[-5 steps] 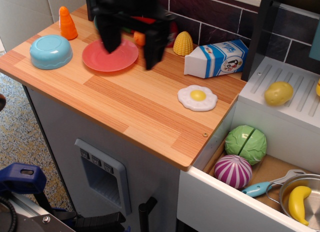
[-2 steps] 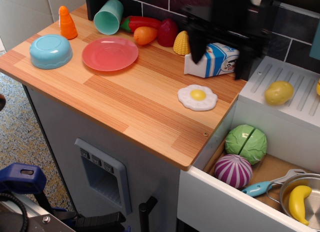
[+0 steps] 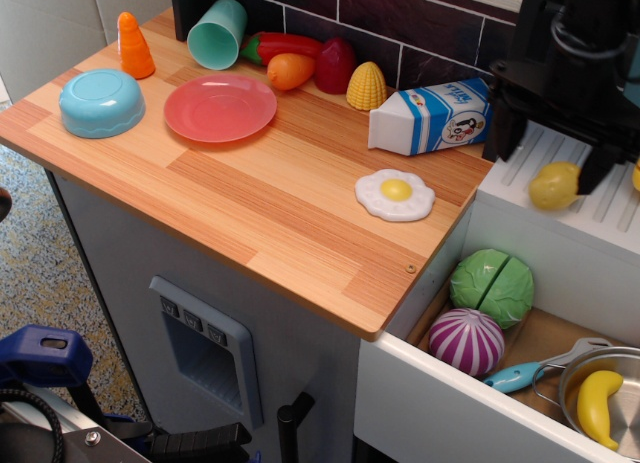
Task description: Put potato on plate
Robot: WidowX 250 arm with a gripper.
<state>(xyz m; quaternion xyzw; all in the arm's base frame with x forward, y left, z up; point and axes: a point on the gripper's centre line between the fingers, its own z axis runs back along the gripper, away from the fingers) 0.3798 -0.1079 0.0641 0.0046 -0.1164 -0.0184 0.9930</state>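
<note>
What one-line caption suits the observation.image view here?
Open gripper poised above the potato on the ribbed grey drainboard, with the plate bare across the wooden counter.

On the tabletop (image 3: 250, 203): plate (image 3: 220, 107) toward 11 o'clock, bowl (image 3: 101, 102) just beside it at 9, carrot piece (image 3: 134, 45) behind the bowl at 12. Behind the plate, along the wall, cup (image 3: 217, 32) lying on its side, then pepper (image 3: 280, 45), small fruit piece (image 3: 291, 70), corn (image 3: 367, 85) running toward 3. Milk carton (image 3: 432, 115) lying flat at 3 of the corn; fried egg (image 3: 396, 194) in front of it at 6. Off the tabletop at 3, potato (image 3: 556, 185) on the ridged rack (image 3: 570, 198), under the pincer (image 3: 553, 143). Below at 5, in the open drawer (image 3: 500, 383): cabbage (image 3: 492, 287), onion (image 3: 466, 341) in front of it, banana (image 3: 598, 404) in a pot (image 3: 600, 383).
</note>
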